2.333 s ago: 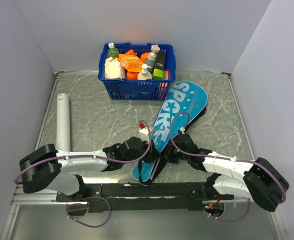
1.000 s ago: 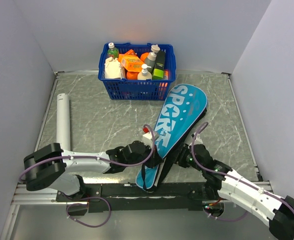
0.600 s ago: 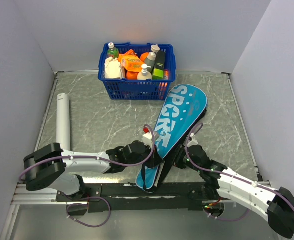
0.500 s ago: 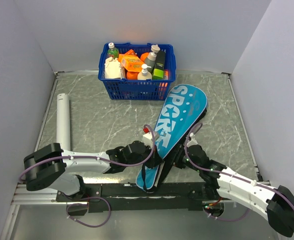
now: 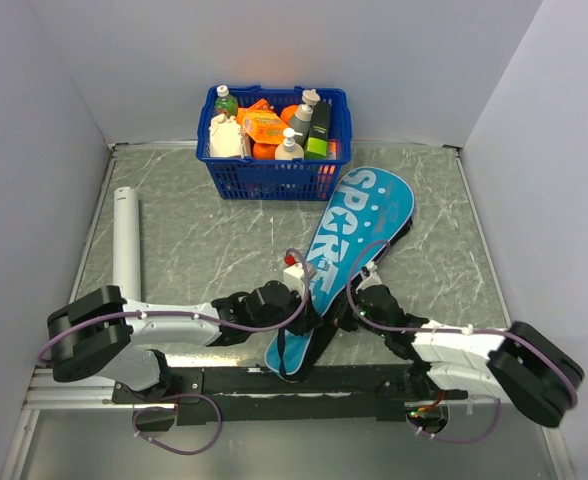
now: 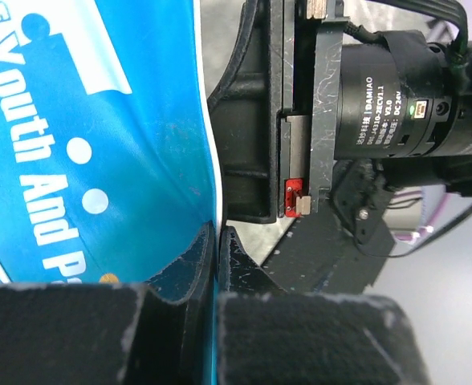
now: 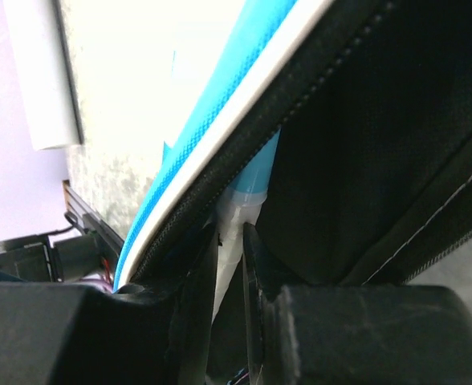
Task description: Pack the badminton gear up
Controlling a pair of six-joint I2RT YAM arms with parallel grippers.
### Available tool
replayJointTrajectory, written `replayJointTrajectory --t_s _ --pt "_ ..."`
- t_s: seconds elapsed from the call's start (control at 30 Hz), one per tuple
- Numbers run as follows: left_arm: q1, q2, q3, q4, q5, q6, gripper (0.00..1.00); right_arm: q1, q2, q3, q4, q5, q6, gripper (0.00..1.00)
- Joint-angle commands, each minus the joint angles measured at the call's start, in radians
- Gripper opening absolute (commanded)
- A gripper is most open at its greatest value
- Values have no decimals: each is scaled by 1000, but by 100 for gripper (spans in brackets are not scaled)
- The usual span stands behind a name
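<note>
The teal "SPORT" case (image 5: 349, 235) lies diagonally on the table, its narrow end toward the arms. My left gripper (image 5: 312, 322) is shut on the case's edge, which shows as a thin teal sheet (image 6: 99, 144) pinched between the jaws (image 6: 217, 241). My right gripper (image 5: 347, 318) reaches under the case's open flap and is shut (image 7: 230, 241) on a racket's white handle (image 7: 234, 220), whose pale blue shaft (image 7: 258, 172) runs into the black lining. The long white tube (image 5: 126, 245) lies at the left. The shuttlecock is out of view.
A blue plastic basket (image 5: 274, 178) of bottles and orange packs stands at the back centre, just behind the case's wide end. Grey walls close in the table on three sides. The black mounting rail (image 5: 294, 382) runs along the near edge.
My right arm has swung in, bringing its gripper left under the case's flap. The case's narrow end has shifted slightly left. My left gripper stays on the case's edge.
</note>
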Motion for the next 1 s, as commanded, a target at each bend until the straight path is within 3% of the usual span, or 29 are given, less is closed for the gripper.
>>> replayJointTrajectory --t_s 0.0,0.13,0.2,0.3,0.47,0.6,0.7,0.8,0.83,0.97 --pt "-19 -19 13 90 63 -24 1 11 121 33 314 25 9 24" --pt "-18 -48 5 58 35 -11 1 12 129 73 252 15 -6 25" --pt "-16 -68 -3 31 29 -1 1 14 95 77 195 18 -20 32" --pt "-16 -96 -12 -2 -31 19 1 12 0 99 -4 29 -51 43" --pt "-7 -110 -29 -17 -63 33 1 12 -250 108 -356 68 -92 50" --pt "-2 -68 -17 -8 -54 44 1 12 -445 169 -686 185 -117 51" --pt "-2 11 29 -14 -25 56 1 11 -502 228 -919 281 -118 52" --pt "-2 90 56 26 18 47 1 9 -514 271 -1042 328 -115 53" --pt "-2 106 57 41 41 41 2 9 -510 283 -1070 363 -114 54" --pt "-4 265 114 101 209 30 24 -6 -450 340 -1124 429 -127 58"
